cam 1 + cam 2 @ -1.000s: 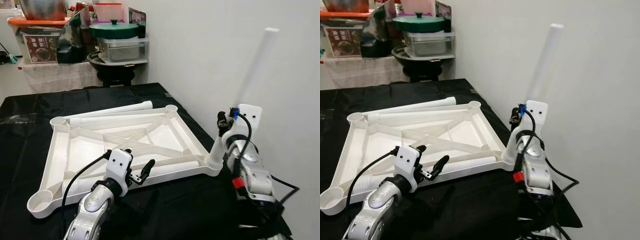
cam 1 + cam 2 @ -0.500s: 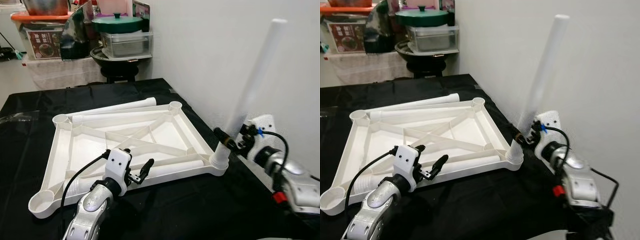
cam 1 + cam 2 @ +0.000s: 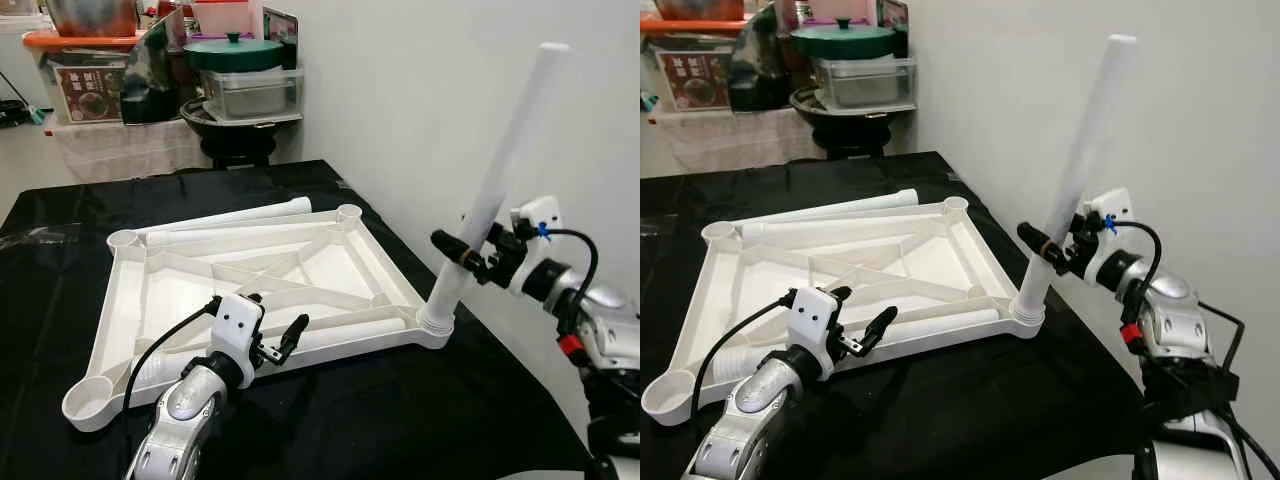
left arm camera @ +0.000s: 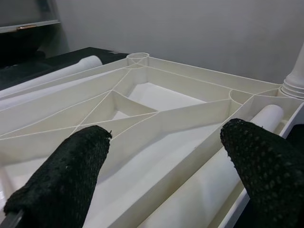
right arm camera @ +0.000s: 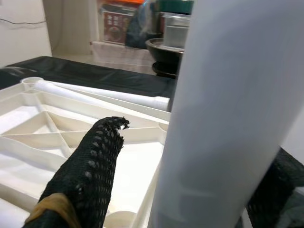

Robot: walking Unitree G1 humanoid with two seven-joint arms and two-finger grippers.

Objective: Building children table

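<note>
White tabletop frame (image 3: 260, 280) lies upside down on the black-covered surface (image 3: 400, 420), ribs facing up, a round socket at each corner.

One white leg tube (image 3: 490, 190) stands in the near right corner socket (image 3: 435, 325), leaning slightly toward the wall. Right pincer (image 3: 478, 258) sits partway up this tube, well above the socket. Its black fingers (image 5: 85, 175) pass on either side of the tube, one seen in front and the other behind; they are open around it, not gripping the tube.

Left pincer (image 3: 278, 342) hovers at the near edge of the frame, left of centre. Its fingers (image 4: 66, 175) are spread wide apart and grip nothing. Just past them, a second leg tube (image 4: 223, 156) lies flat inside the frame along the near rail, its end close to the standing tube's socket. Contact between the left fingers and frame: none.

A third leg tube (image 3: 225, 218) lies loose on the surface against the far rail of the frame, outside it.

Background, beyond the surface: stacked storage items, including a green lidded pot (image 3: 232, 52) on a clear container (image 3: 250, 95). White wall (image 3: 420, 100) close along the right side.
</note>
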